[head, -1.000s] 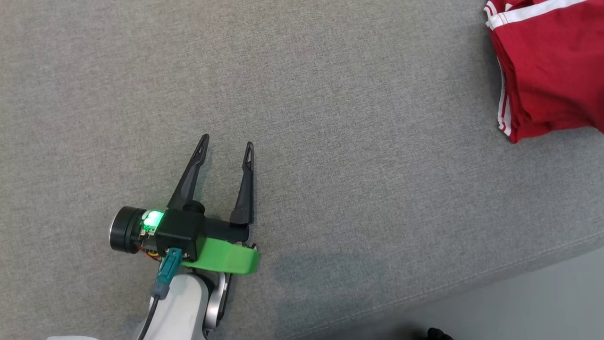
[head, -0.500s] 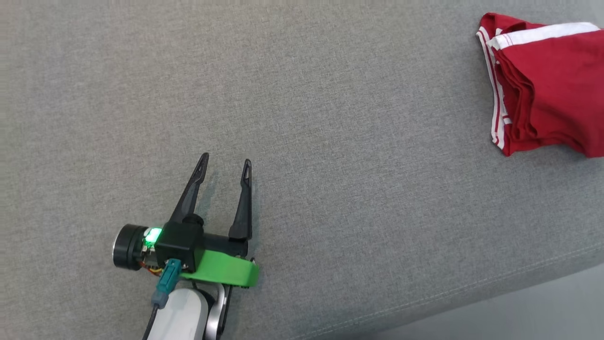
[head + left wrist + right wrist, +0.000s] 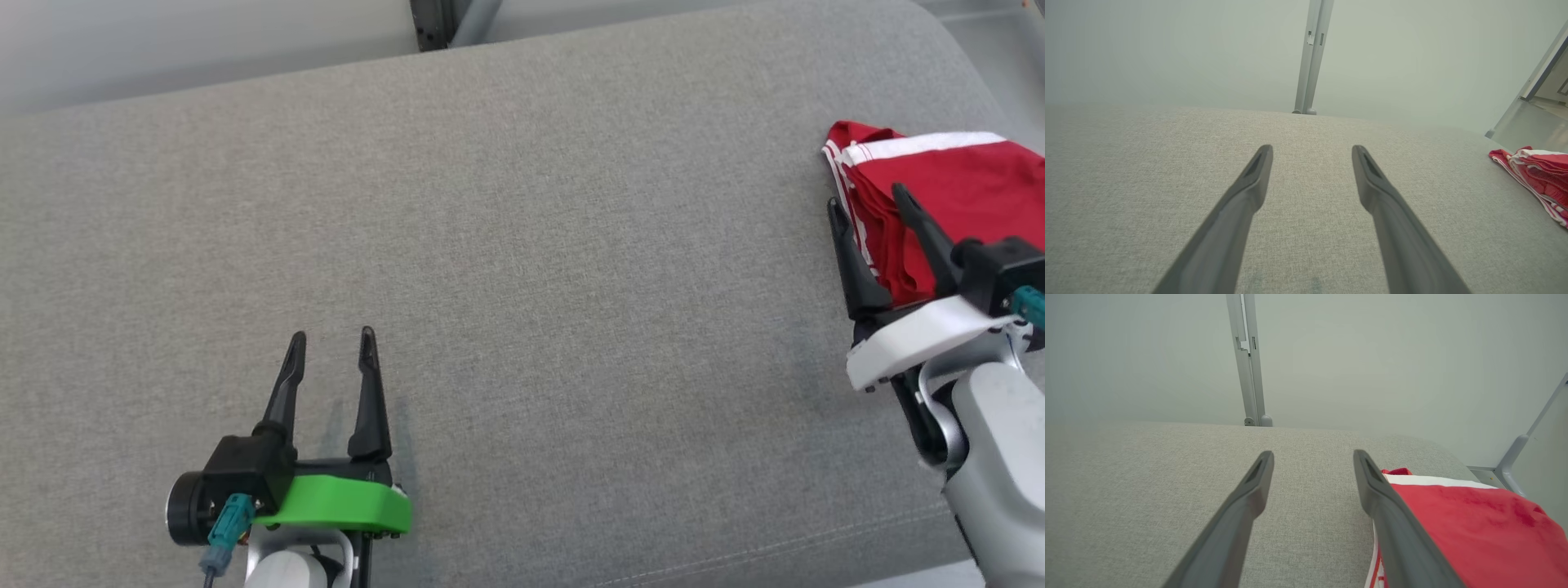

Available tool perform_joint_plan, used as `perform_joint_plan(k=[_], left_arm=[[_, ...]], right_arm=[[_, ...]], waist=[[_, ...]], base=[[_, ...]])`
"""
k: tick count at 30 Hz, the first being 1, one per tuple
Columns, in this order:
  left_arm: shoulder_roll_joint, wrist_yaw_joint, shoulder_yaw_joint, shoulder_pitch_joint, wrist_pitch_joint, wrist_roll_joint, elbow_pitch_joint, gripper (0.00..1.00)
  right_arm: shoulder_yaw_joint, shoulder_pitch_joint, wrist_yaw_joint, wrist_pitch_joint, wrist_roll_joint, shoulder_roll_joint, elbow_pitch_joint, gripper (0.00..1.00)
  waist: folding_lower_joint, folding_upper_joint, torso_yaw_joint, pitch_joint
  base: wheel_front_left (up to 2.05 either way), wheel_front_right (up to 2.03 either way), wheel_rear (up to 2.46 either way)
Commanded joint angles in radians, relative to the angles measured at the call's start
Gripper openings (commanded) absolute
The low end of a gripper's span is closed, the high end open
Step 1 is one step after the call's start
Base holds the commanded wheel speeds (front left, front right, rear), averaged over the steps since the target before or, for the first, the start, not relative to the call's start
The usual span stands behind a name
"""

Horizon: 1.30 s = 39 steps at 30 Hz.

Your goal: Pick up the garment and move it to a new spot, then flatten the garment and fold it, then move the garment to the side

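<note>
The folded red garment [image 3: 963, 175] lies at the tabletop's [image 3: 531, 245] right end, under the right hand [image 3: 867, 202], which, spread wide, straddles its striped left edge and grips nothing (clearly the farther arm); the left hand [image 3: 333, 335], likewise spread and empty, hovers well apart to the left
</note>
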Motion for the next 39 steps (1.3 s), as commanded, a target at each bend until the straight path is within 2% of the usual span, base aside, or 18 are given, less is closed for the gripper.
perform_joint_plan(k=[1,9,14,21,30,31,35,39], left_arm=[[0.002,0.000,0.011,0.014,-0.002,0.001,0.004,1.00],[0.002,-0.038,0.075,0.071,-0.002,0.031,0.037,1.00],[0.002,-0.027,0.115,0.121,-0.002,0.046,0.021,1.00],[0.002,-0.041,0.138,0.187,-0.002,0.047,0.009,1.00],[0.002,-0.052,0.141,0.207,-0.002,0.058,0.014,1.00],[0.000,-0.050,0.137,0.196,0.000,0.057,0.013,0.00],[-0.001,-0.050,0.132,0.201,0.006,0.054,0.046,0.00],[0.000,-0.057,0.130,0.191,0.016,-0.020,0.049,0.00]], right_arm=[[-0.018,0.035,-0.001,-0.003,-0.023,0.015,-0.024,1.00],[-0.170,0.283,-0.001,-0.003,-0.183,0.195,-0.296,1.00],[-0.182,0.399,-0.001,-0.003,-0.238,0.252,-0.373,1.00],[-0.148,0.486,-0.001,-0.003,-0.264,0.269,-0.386,1.00],[-0.142,0.506,-0.001,-0.003,-0.259,0.266,-0.373,1.00],[-0.141,0.499,0.000,0.000,-0.260,0.269,-0.374,0.00],[-0.138,0.513,0.000,0.002,-0.257,0.277,-0.341,0.00],[-0.150,0.513,0.000,0.019,-0.172,0.274,-0.337,0.00]], waist=[[0.0000,0.0000,0.061,-0.081],[0.0000,0.0000,0.103,-0.162],[0.0000,0.0000,0.106,-0.194],[0.0000,0.0000,0.109,-0.219],[0.0000,0.0000,0.113,-0.234],[0.0000,0.0000,0.113,-0.234],[0.0000,0.0000,0.113,-0.235],[0.0000,0.0000,0.113,-0.234]], base=[[0.00,0.00,0.00],[0.00,0.00,0.00],[0.00,0.00,0.00],[0.00,0.00,0.00],[0.00,0.00,0.00],[0.00,0.00,0.00],[0.00,0.00,0.00],[0.00,0.00,0.00]])
